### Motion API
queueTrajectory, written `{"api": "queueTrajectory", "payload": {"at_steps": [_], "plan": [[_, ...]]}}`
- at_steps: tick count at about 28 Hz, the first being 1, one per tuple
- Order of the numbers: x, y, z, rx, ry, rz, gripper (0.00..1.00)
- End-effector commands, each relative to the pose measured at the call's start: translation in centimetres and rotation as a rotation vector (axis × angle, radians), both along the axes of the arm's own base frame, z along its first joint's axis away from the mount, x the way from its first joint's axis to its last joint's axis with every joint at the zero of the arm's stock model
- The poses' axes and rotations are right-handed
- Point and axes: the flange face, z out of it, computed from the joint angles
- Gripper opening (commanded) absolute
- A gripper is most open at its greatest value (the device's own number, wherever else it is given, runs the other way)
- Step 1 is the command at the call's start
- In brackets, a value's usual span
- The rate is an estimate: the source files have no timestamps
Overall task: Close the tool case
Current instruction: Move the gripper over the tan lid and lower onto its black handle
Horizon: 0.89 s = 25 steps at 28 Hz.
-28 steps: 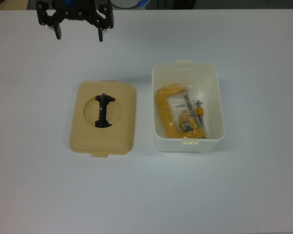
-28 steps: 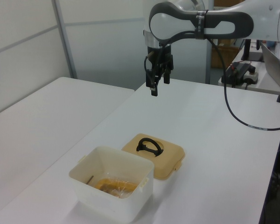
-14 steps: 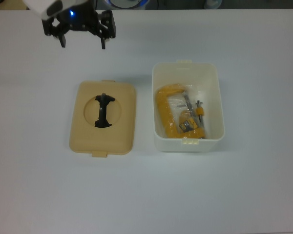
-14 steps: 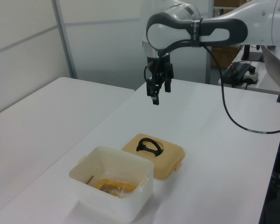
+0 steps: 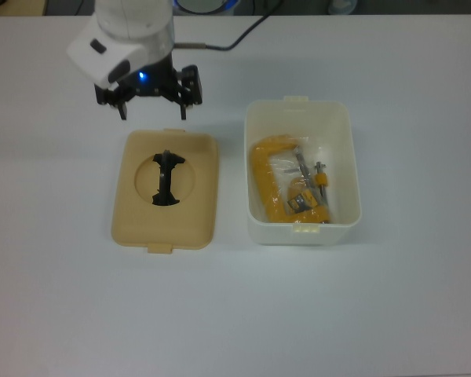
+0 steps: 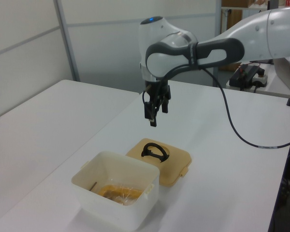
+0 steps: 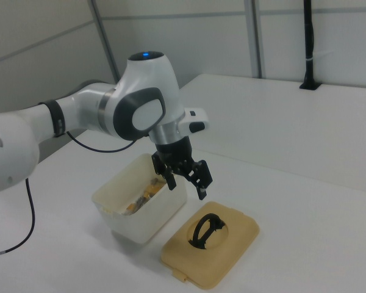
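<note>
While our arm swings in from the far edge of the desk (image 5: 392,314), nothing on it has shifted, so the only change over the last second is our own approach. We have carried the claw (image 5: 153,110) from near the top view's upper rim down toward the lid, and in the left view it has dropped from well above the desk to hang a short way over the lid's far end. It is empty, its fingers spread fairly wide.

The white tub (image 5: 340,222) of the tool case sits open on the top view's right, with the yellow C-clamp (image 5: 265,184) lying inside it. The tan lid (image 5: 199,217) lies flat on the desk just beside the tub on the top view's left, apart from it, its black handle (image 5: 165,177) standing up in the round recess.

We judge this as the reach for the lid: the case is not yet closed and the lid is not yet touched. Our claw is beside the lid's edge, not over the handle, so we expect to need a little more travel toward the recess and then a descent around the handle.
</note>
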Motion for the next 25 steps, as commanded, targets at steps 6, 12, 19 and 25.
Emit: {"api": "queueTrajectory", "payload": {"at_steps": [6,12,19,25], "plan": [[2.4,0.2,-5.6,-0.002,-0.014,-0.031,1.0],[3.3,1.8,-8.2,-0.007,-0.014,-0.026,1.0],[3.1,2.3,-10.3,-0.008,0.011,-0.024,1.0],[2.8,2.2,-11.7,-0.02,0.003,-0.041,0.95]]}}
